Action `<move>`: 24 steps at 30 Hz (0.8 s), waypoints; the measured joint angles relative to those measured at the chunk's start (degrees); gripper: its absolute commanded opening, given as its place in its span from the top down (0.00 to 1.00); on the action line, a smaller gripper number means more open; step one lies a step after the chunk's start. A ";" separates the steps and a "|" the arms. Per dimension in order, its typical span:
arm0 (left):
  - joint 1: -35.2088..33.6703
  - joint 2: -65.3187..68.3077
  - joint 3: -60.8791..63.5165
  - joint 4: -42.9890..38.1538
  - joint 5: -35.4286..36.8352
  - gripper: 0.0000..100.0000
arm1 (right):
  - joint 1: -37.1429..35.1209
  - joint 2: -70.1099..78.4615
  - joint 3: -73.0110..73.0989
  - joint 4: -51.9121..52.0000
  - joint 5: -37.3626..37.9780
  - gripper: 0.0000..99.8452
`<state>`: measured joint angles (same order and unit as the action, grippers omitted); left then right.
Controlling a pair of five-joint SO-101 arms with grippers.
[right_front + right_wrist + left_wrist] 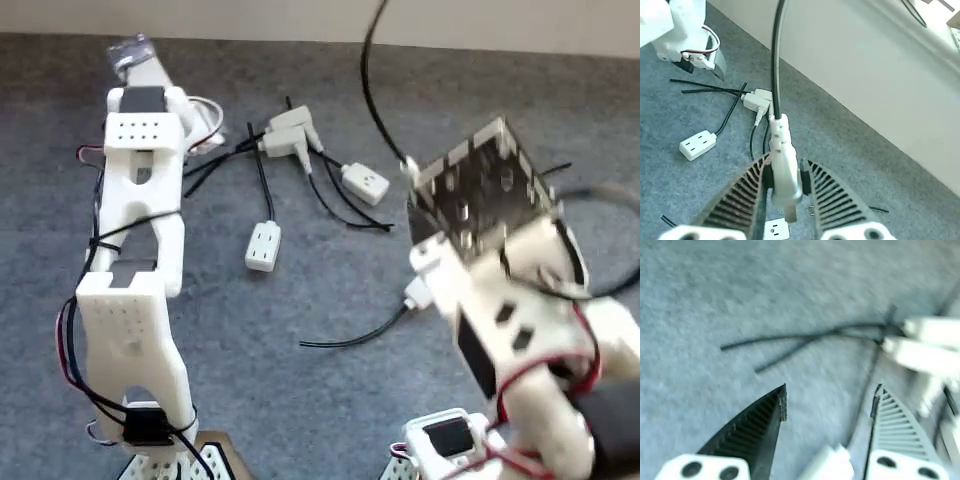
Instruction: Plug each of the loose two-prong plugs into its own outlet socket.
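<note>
My right gripper (785,200) is shut on a white two-prong plug (782,165), held up off the carpet, with its black cable (776,55) rising away. In the high view that gripper (410,170) hangs right of a white outlet socket (365,182). A second socket (263,245) lies toward the middle; the right wrist view has it as a socket (697,144) on the carpet. Two white plug bodies (285,132) lie together at the back. My left gripper (830,405) is open, low over the carpet, with those plug bodies (922,347) to the right of it.
Loose black cable ends (345,340) cross the grey carpet (300,400). A white connector (415,292) on one cable lies against the right arm. The left arm (140,200) stretches along the left side. A pale wall (880,70) bounds the far edge.
</note>
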<state>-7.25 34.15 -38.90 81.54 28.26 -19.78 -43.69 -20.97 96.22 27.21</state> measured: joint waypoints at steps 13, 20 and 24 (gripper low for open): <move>11.16 -20.75 1.58 12.31 -5.63 0.72 | 0.00 -26.02 32.97 -23.30 -1.93 0.99; 17.49 -31.21 14.68 7.12 -10.02 0.72 | 0.00 -38.33 48.70 -38.42 -5.45 0.99; 19.08 -39.74 29.10 -4.13 -11.08 0.72 | 0.00 -42.99 57.49 -49.05 -5.45 0.99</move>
<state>11.82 -5.58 -9.80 77.41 17.19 -19.78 -86.68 36.53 47.16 21.76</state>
